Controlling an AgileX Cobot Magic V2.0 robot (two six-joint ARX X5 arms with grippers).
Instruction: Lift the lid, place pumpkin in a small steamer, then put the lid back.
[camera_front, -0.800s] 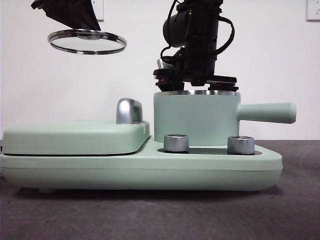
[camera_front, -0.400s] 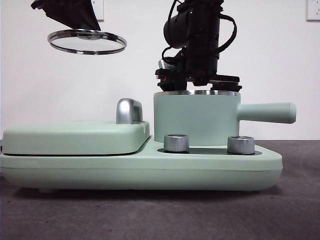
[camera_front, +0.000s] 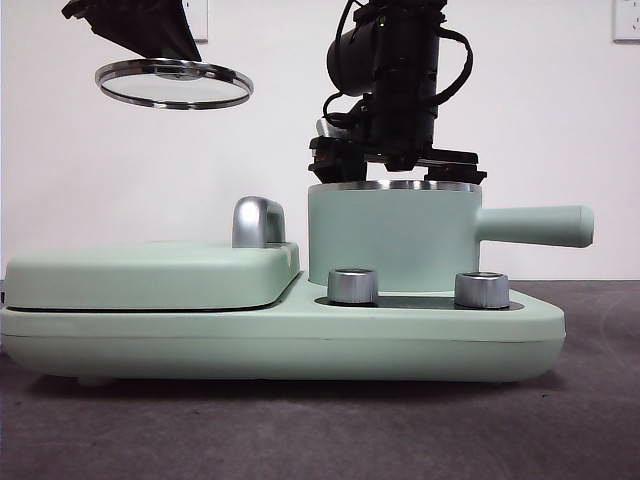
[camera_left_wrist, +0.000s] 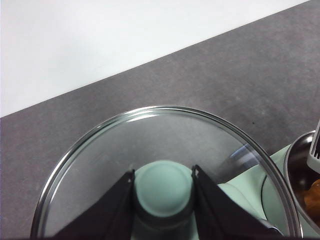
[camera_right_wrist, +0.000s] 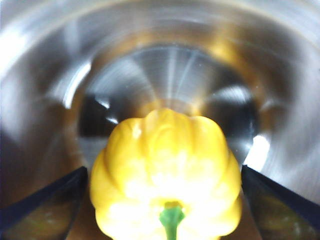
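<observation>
White wall stood behind a dark grey table top (camera_front: 600, 420), and no brand, label or writing could be read on anything in view. On the table sat a wide mint-green appliance base (camera_front: 280, 345) with two silver knobs (camera_front: 352, 286) at its front and a flat mint-green cover (camera_front: 150, 272) with a chrome handle (camera_front: 258, 221) on its left part. The small steamer (camera_front: 392, 238) stood on the right part of the base, its long handle pointing to the right.

Directly above the steamer's chrome rim hung the right gripper (camera_right_wrist: 165, 200), dark and bulky in the front view. Its wrist view looked straight down into the shiny steel inside of the pot, where the pumpkin (camera_right_wrist: 165, 180) sat between the two jaws. The jaws stood spread wider than the pumpkin, a gap showing on each side, so they had hold of nothing.

High at the left, well apart from the steamer, the left gripper (camera_left_wrist: 163, 192) held the lid (camera_front: 174, 83) in the air, roughly level. Its jaws were closed against both sides of the mint-green knob (camera_left_wrist: 163, 187).
</observation>
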